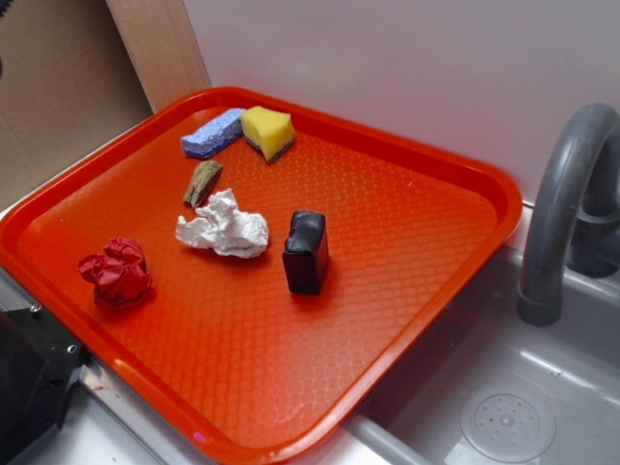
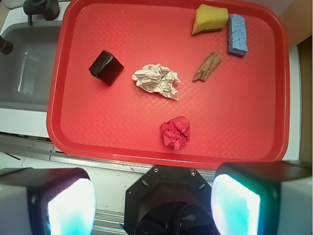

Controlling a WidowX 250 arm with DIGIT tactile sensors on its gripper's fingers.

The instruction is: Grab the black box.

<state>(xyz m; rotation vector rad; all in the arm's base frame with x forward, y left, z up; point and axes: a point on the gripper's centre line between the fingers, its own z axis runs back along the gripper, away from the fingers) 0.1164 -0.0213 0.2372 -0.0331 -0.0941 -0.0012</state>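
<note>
The black box [image 1: 306, 252] is a small glossy black block standing on the red tray [image 1: 426, 252], right of the tray's middle. In the wrist view the black box [image 2: 106, 67] lies far up and to the left on the tray [image 2: 122, 127]. My gripper [image 2: 154, 203] hangs high above the tray's near edge, over the black robot base [image 2: 166, 196]. It is far from the box. Its two fingers [image 2: 71, 205] stand wide apart with nothing between them. The gripper itself does not show in the exterior view.
On the tray lie crumpled white paper [image 2: 157, 80], a red paper ball [image 2: 175, 132], a brown wood-like chunk [image 2: 207, 66], a yellow sponge [image 2: 209, 18] and a blue sponge [image 2: 237, 35]. A grey sink [image 1: 504, 387] with a faucet [image 1: 562, 203] adjoins the tray.
</note>
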